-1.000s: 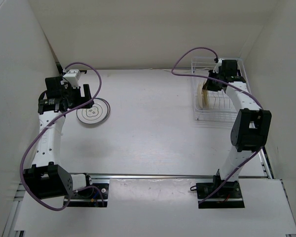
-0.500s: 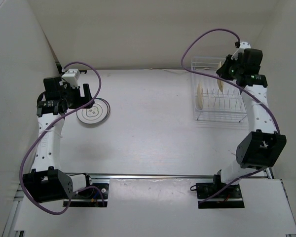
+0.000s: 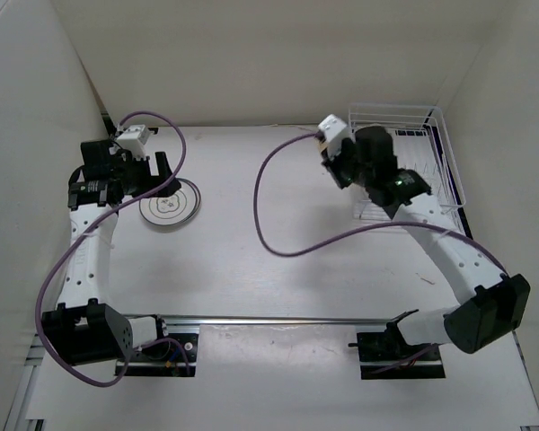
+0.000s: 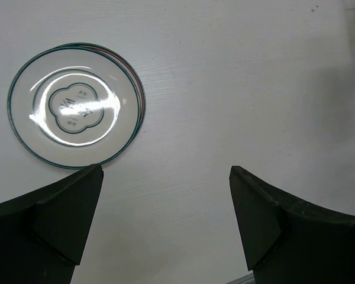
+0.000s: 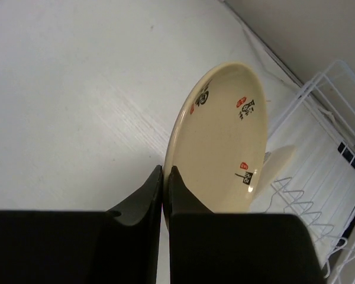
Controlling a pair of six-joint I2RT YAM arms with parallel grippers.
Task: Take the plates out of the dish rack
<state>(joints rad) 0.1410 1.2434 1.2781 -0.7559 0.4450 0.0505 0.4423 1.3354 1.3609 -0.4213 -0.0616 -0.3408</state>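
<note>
My right gripper (image 5: 165,177) is shut on the lower rim of a beige plate (image 5: 225,130) with small dark and red marks. It holds the plate on edge above the table, just left of the white wire dish rack (image 5: 325,136). In the top view the right gripper (image 3: 343,172) is at the dish rack's (image 3: 431,121) left side and the arm hides the plate. A white plate with a dark rim (image 4: 77,112) lies flat on the table, with a red-edged rim showing under it. My left gripper (image 4: 165,195) is open and empty beside it, as the top view (image 3: 157,175) shows too.
The white enclosure walls stand close on the left, back and right. The right arm's purple cable (image 3: 278,242) loops over the middle of the table. A second pale plate stands behind the held plate in the rack.
My right gripper has lifted the beige plate out of the rack, swung up, then moved left over the rack's left edge. The left arm has moved slightly.
</note>
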